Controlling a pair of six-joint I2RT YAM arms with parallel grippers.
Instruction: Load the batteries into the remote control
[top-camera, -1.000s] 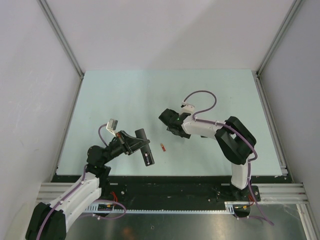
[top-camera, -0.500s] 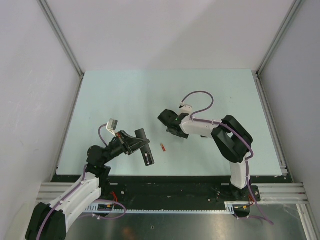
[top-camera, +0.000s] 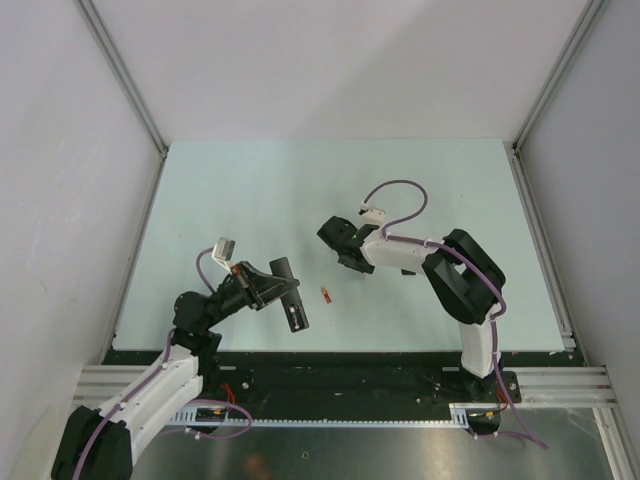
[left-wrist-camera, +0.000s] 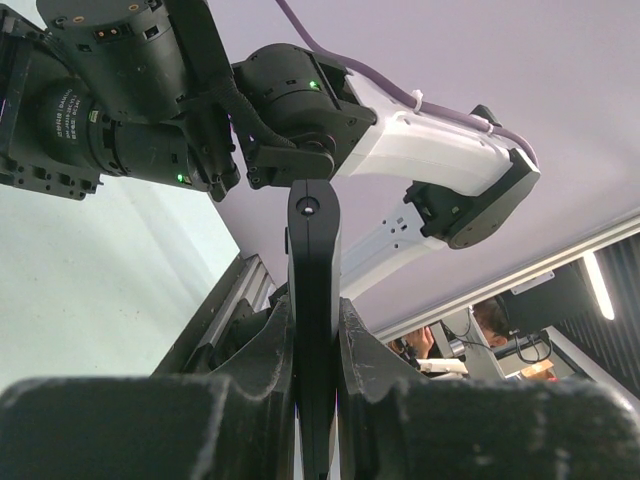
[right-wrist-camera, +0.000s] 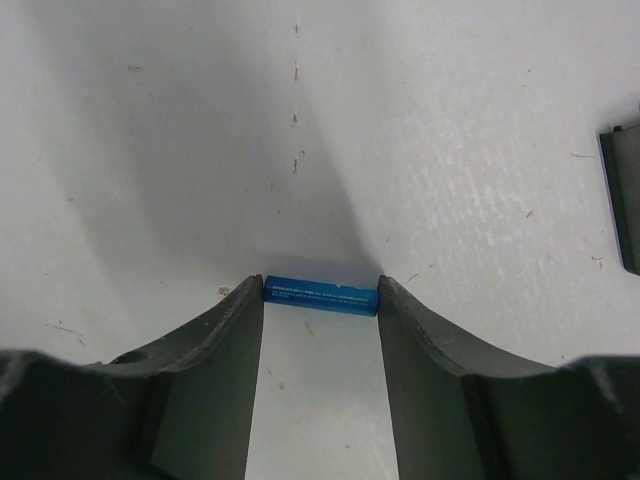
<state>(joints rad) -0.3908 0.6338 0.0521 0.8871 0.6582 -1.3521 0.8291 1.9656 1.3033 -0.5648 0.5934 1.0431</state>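
Observation:
My left gripper (left-wrist-camera: 314, 316) is shut on the remote control (left-wrist-camera: 313, 270), a slim black bar standing up between its jaws. From above, the remote control (top-camera: 291, 296) is held off the table at the left gripper (top-camera: 277, 290). My right gripper (right-wrist-camera: 320, 291) points down at the table, and both fingertips touch the ends of a bright blue battery (right-wrist-camera: 322, 298) lying flat. From above, the right gripper (top-camera: 341, 248) hides that battery. A red-orange battery (top-camera: 325, 293) lies loose on the table between the two arms.
A dark flat piece (right-wrist-camera: 626, 200) lies on the table at the right edge of the right wrist view. The pale green table (top-camera: 250, 200) is walled on the left, the right and at the back, with a black rail (top-camera: 340, 355) along its near edge.
The right gripper's jaws have closed in onto the ends of the blue battery, and its arm has shifted slightly. The left arm and the remote have not moved.

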